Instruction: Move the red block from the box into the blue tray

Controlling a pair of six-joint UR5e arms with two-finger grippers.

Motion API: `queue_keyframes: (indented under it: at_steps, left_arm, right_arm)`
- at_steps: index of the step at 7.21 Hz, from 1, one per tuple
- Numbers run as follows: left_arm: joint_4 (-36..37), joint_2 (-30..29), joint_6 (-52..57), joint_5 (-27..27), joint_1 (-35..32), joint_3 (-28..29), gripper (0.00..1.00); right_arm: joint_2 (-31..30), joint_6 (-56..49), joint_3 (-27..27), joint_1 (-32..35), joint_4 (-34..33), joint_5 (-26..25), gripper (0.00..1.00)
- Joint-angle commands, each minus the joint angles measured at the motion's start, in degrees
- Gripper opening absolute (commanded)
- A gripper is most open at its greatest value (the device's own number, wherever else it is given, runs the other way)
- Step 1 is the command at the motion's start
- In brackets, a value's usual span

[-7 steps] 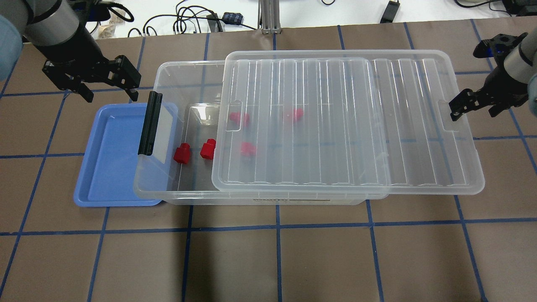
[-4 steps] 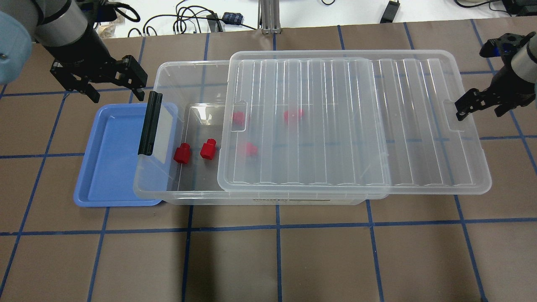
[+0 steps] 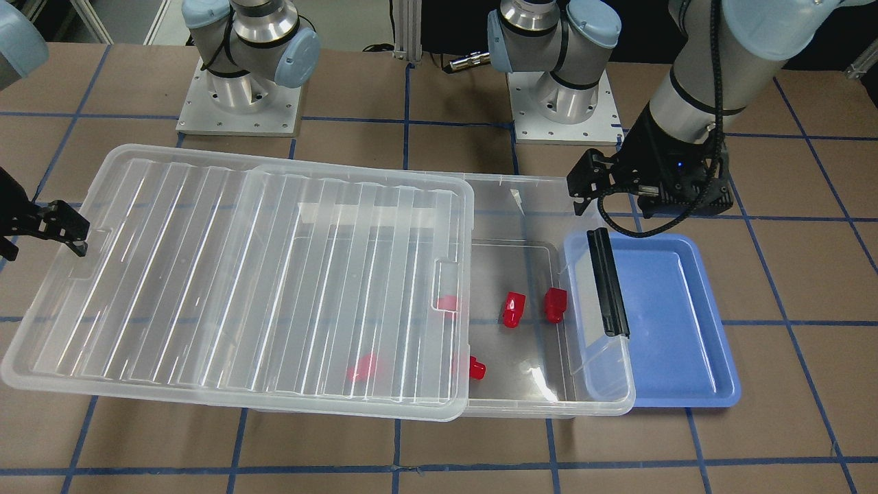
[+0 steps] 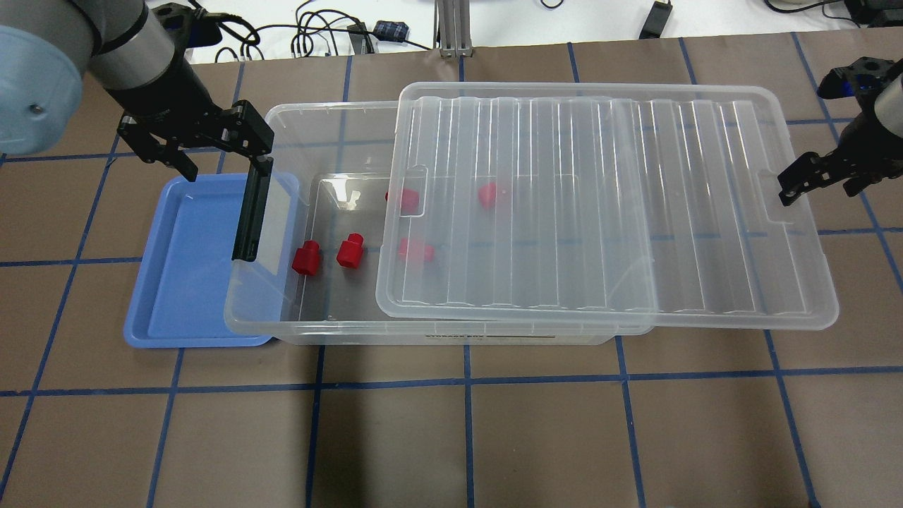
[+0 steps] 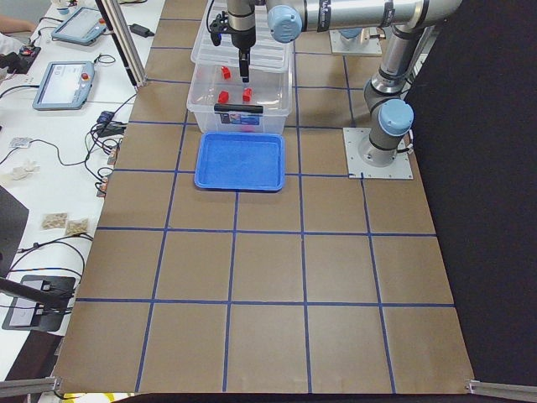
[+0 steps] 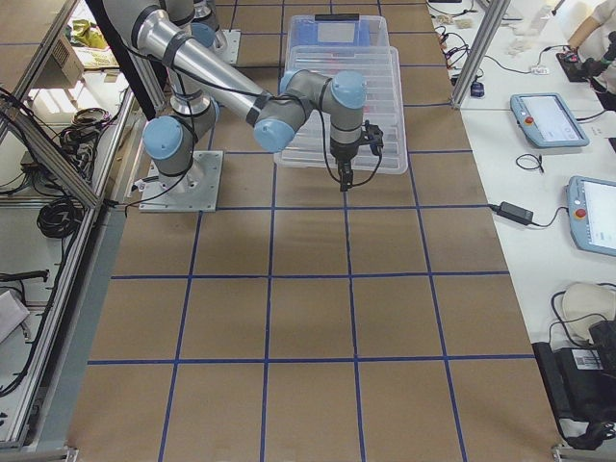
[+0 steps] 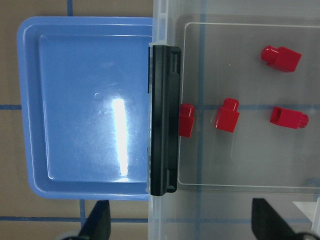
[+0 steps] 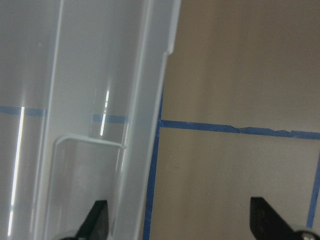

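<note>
Upper left: left gripper hovering empty, fingers spread, over black latch beside blue tray. Centre-left: nearest red block lying uncovered in box. Right: lid sitting part-off, right gripper fingers spread at its edge, contact unclear. Risk: clipping latch on straight descent, shoving box across tray.

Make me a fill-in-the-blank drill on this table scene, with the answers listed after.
1. The box holds ___ red blocks.
2. The blue tray holds ___ of them.
3. The left claw hovers with its jaws ___.
4. The bar latch on the box is coloured ___.

Missing words: five; none; open; black.
</note>
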Motion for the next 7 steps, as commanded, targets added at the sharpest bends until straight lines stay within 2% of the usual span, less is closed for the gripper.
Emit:
queue_keyframes:
  at_steps: [1, 3, 4, 5, 7]
  left_arm:
    - [6.55, -0.37, 0.51, -0.27, -3.5, -4.56, 1.0]
    - [9.23, -1.86, 1.12, -0.71, -5.44, -6.52, 0.97]
    - [12.1, -3.09, 1.48, -0.79, -5.97, -7.05, 0.93]
    - [15.0, -4.32, 1.91, -0.88, -5.98, -8.1, 0.85]
    - [18.88, -5.99, 2.79, -0.53, -5.98, -11.43, 0.83]
  right_arm:
    - [0.0, -0.84, -0.07, -1.02, 0.2, -0.63, 1.0]
    - [0.0, -3.48, -0.07, -1.28, -0.06, -0.45, 1.0]
    - [0.0, -3.57, -0.07, -1.28, -0.07, -0.45, 1.0]
    - [0.09, -4.09, -0.07, -1.28, -0.07, -0.45, 1.0]
    - [0.09, -6.91, -0.16, -1.8, -0.15, -0.37, 1.0]
